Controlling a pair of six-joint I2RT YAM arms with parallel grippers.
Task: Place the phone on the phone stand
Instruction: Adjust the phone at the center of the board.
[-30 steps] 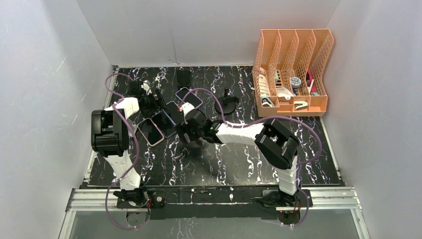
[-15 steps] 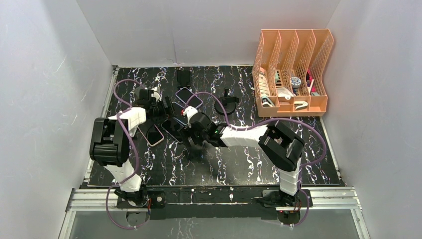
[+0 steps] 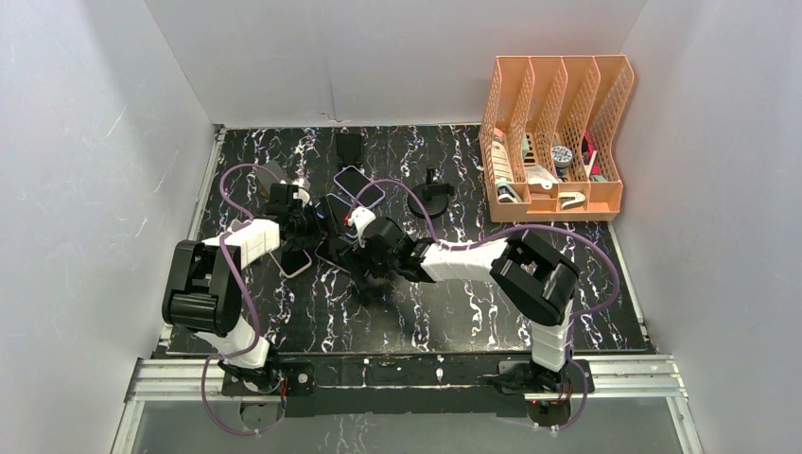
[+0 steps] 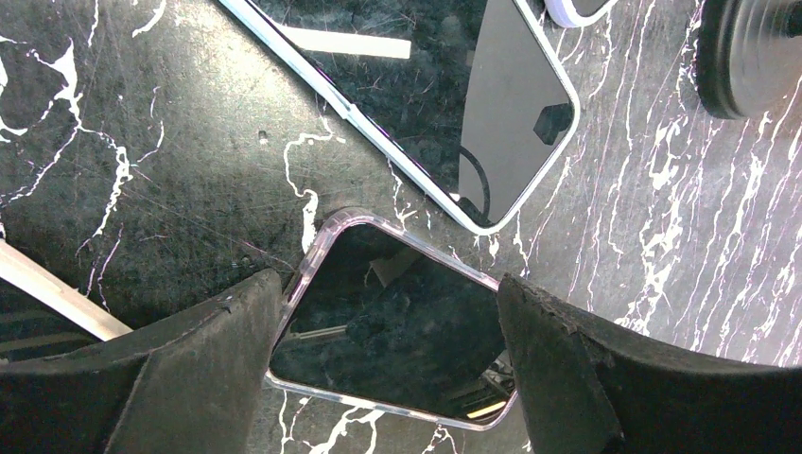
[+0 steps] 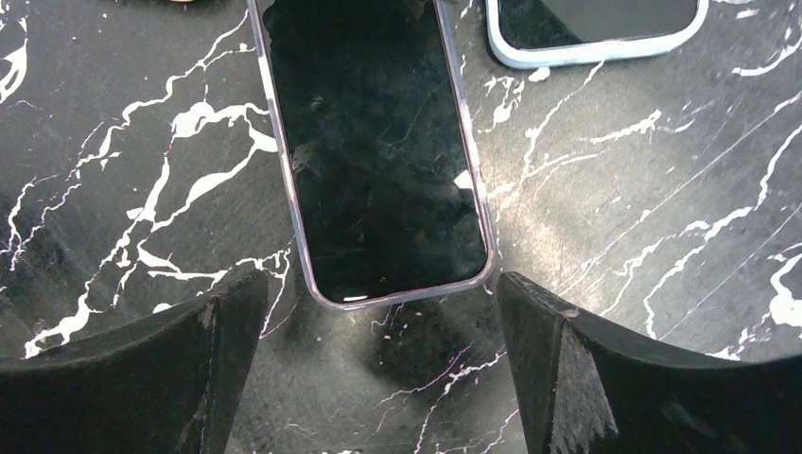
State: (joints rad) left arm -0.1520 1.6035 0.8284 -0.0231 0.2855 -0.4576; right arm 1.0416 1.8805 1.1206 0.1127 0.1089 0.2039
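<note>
On the marbled table [image 3: 473, 303], the phone [image 5: 378, 142] is lying flat, its near end between the wide, empty jaws of our right gripper [image 5: 380, 284]. Our left gripper [image 4: 388, 288], likewise spread and holding nothing, is straddling the same phone [image 4: 397, 350]. We are risking pads skidding off thin edges, arms clashing, or grabbing the wrong phone, with the phone stand [image 3: 349, 148] waiting well apart.

From the table's centre, bare marble [image 3: 454, 307] lies open from 4 to 7 o'clock. At 10 o'clock phones [image 3: 357, 184], left arm [image 3: 251, 238] and right arm [image 3: 463, 257] crowd together — hardly a gap. A round-based stand [image 3: 430, 197] blocks just past 12 o'clock; an orange file rack [image 3: 553, 132] walls 2 o'clock.
</note>
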